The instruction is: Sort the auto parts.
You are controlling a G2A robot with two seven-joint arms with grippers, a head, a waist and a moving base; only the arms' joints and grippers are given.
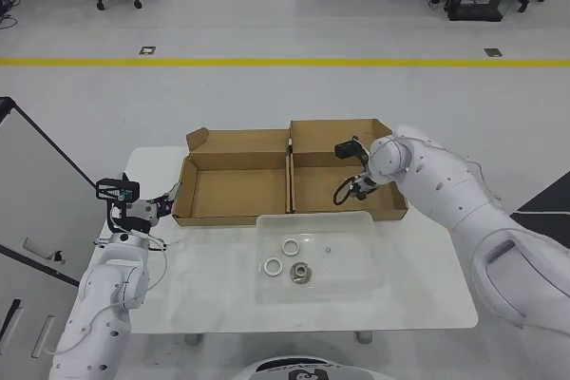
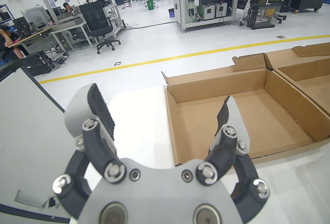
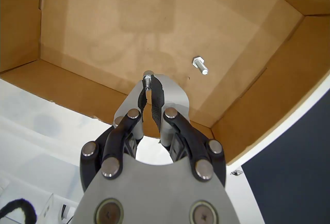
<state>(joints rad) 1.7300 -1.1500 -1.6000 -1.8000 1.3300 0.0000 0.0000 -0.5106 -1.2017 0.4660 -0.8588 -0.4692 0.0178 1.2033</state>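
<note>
My right gripper (image 3: pixel 149 84) hangs over the floor of the right cardboard box (image 1: pixel 315 186), shut on a small silver bolt (image 3: pixel 147 78). A second silver bolt (image 3: pixel 200 65) lies on that box's floor a little way off. In the top view the right gripper (image 1: pixel 359 187) sits above the box's near right part. My left gripper (image 2: pixel 165 111) is open with nothing between its fingers, at the table's left edge beside the left cardboard box (image 2: pixel 260 116). The clear tray (image 1: pixel 266 228) holds two white rings (image 1: pixel 291 247), (image 1: pixel 272 268), a metal bearing part (image 1: pixel 300 274) and a tiny piece (image 1: pixel 328 249).
The two open cardboard boxes stand side by side at the back of the white table (image 1: pixel 209 285), with the clear tray in front of them. A grey panel (image 1: pixel 28 180) leans beside the table's left end. The left box's floor (image 1: pixel 237 195) is bare.
</note>
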